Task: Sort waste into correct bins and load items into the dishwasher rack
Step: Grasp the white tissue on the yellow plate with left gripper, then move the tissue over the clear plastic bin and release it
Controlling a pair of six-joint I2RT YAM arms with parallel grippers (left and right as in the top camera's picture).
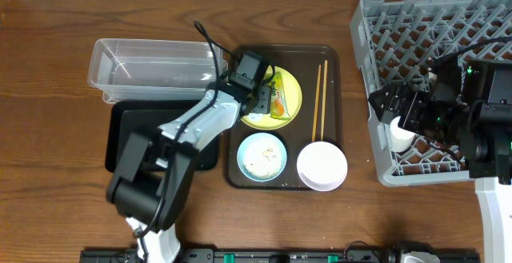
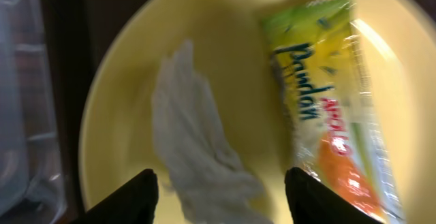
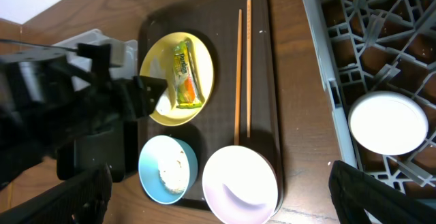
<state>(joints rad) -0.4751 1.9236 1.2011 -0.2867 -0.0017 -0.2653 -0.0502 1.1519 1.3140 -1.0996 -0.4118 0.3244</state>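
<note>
The yellow-green plate lies on the brown serving tray and carries the green-and-orange wrapper and a crumpled white tissue. My left gripper is open just above the plate, its fingers either side of the tissue, with the wrapper to its right. The light blue bowl holds rice. The white bowl and the chopsticks lie on the same tray. The small white cup sits in the grey rack. My right gripper is open and empty over the rack's left edge.
The clear tub stands at the back left. The black tray lies in front of it, partly under my left arm. The brown serving tray sits between the bins and the rack.
</note>
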